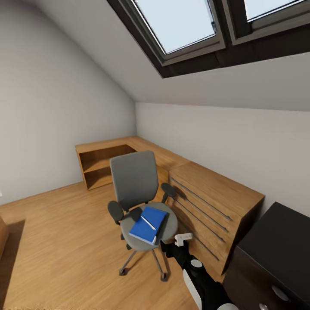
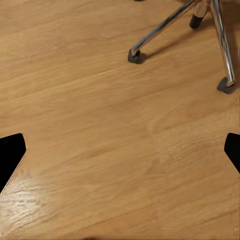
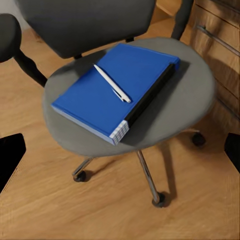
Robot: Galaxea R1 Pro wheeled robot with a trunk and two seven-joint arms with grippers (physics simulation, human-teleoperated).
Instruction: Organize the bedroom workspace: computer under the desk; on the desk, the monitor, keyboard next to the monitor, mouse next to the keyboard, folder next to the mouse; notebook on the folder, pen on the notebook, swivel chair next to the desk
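The bright blue folder (image 3: 116, 90), white page edges showing and a white pen (image 3: 113, 84) lying across its cover, rests mid-seat on the grey swivel chair (image 1: 134, 186), well ahead of the right gripper (image 3: 120, 155), whose fingers (image 3: 10, 155) are spread wide, as are the left gripper's (image 2: 120, 155).

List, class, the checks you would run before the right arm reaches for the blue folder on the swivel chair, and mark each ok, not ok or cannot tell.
1. Folder lies flat on the swivel chair seat: ok.
2. Pen rests loose on the folder and may roll if lifted: not ok.
3. Right pincer open: ok, its fingertips sit wide apart in the right wrist view.
4. Right pincer beside the seat, not yet over the folder: not ok.
5. Armrest clear of the approach: cannot tell.
6. Left pincer open over bare floor: ok.
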